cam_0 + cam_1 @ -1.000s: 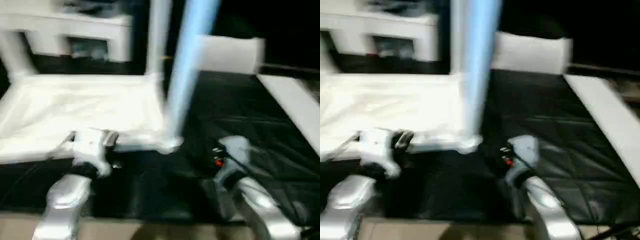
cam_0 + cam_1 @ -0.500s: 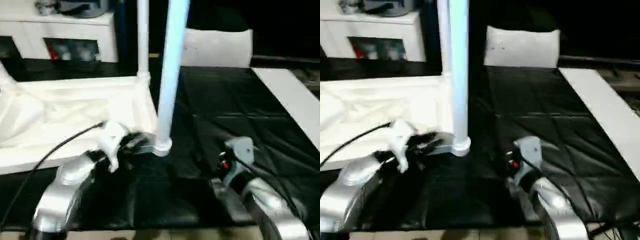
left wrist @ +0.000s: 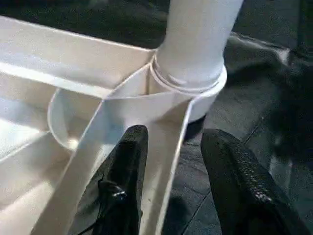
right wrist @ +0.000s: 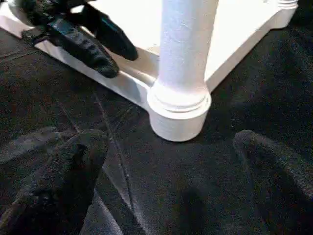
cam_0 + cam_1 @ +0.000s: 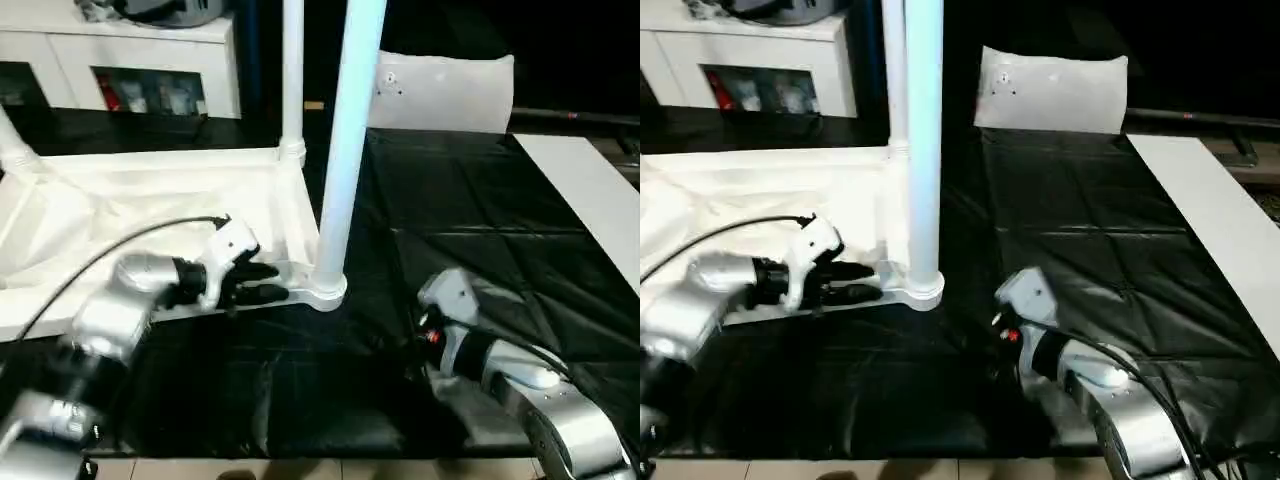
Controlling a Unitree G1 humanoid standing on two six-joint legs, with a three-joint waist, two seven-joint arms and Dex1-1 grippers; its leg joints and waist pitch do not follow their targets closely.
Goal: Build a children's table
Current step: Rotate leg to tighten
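The large table under its black quilted cover point(image 5: 470, 230) carries the work. On it, ahead of and beside the left hand point(image 5: 262, 283), lies the white plastic children's table point(image 5: 150, 200), upside down so that its ribbed underside and round corner sockets face up, which I judge is how the legs can be pushed in from above. Three white tapered tubular legs show standing in their sockets; the nearest leg point(image 5: 345, 140) rises from the corner socket point(image 3: 195, 90) just beyond the left hand's fingertips.

The left hand's two black fingers point(image 3: 124, 176) stand partly apart, straddling the thin white rim wall of the top, one finger inside the frame and one outside; whether they press on it cannot be told. This looks like steadying the top near the fitted leg.

The right hand point(image 4: 166, 171), above the black cover a little short of that socket, has its fingers spread wide and holds nothing. Between it and the socket lies bare cover, and farther to its right a broad free stretch runs to the table's pale edge strip point(image 5: 580, 200).
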